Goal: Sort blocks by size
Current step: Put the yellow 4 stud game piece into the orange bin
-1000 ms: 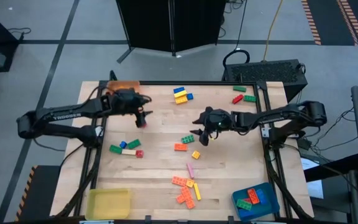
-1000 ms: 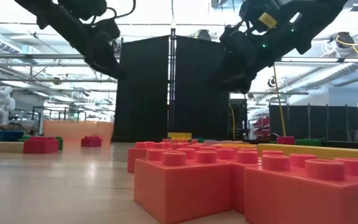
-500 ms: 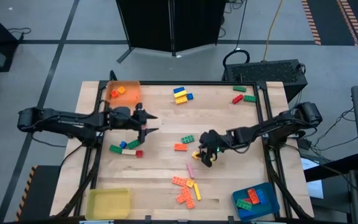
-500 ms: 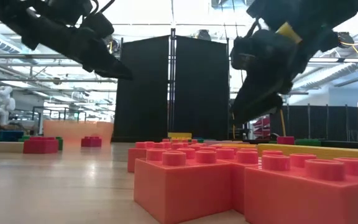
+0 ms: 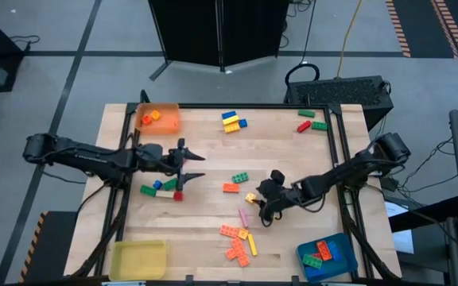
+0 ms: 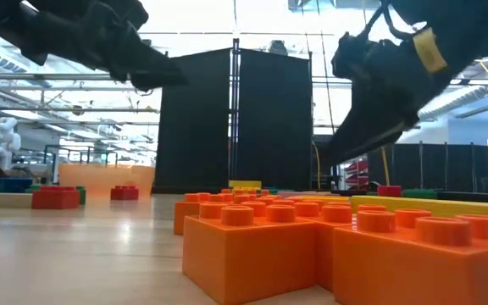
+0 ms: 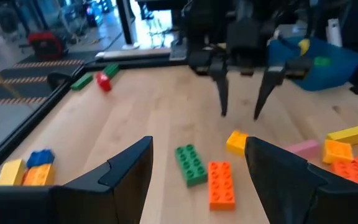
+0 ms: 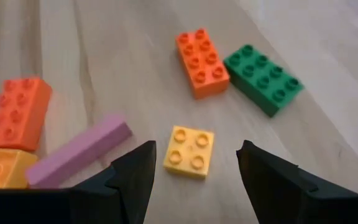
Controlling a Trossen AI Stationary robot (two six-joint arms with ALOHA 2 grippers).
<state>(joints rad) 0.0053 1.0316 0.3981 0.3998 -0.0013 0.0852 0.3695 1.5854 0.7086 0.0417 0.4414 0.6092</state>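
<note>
Blocks lie scattered on the wooden table (image 5: 205,206). My right gripper (image 5: 261,210) hovers open, slanting down, over the table's middle. A small yellow square block (image 8: 189,151) lies flat just ahead of its fingers, in line with the gap, untouched. Beyond it lie an orange block (image 8: 202,54) and a green block (image 8: 263,79); a pink bar (image 8: 79,155) lies beside it. My left gripper (image 5: 196,165) stands open and nearly level above the table's left half, pointing at these same blocks (image 7: 191,165). A red, blue, yellow and green cluster (image 5: 162,188) lies under it.
An orange tray (image 5: 158,117) with blocks stands far left, a yellow tray (image 5: 137,258) near left, a blue tray (image 5: 328,256) with blocks near right. Orange blocks (image 5: 237,242) lie near the front edge. Blue-yellow blocks (image 5: 231,121) and red-green blocks (image 5: 312,123) lie at the far side.
My right gripper has swung from the table's middle toward the near edge and sunk, ending over the small yellow block. My left gripper has come away from the orange tray toward the near edge and tipped up from pointing down to nearly level. No block has moved.
</note>
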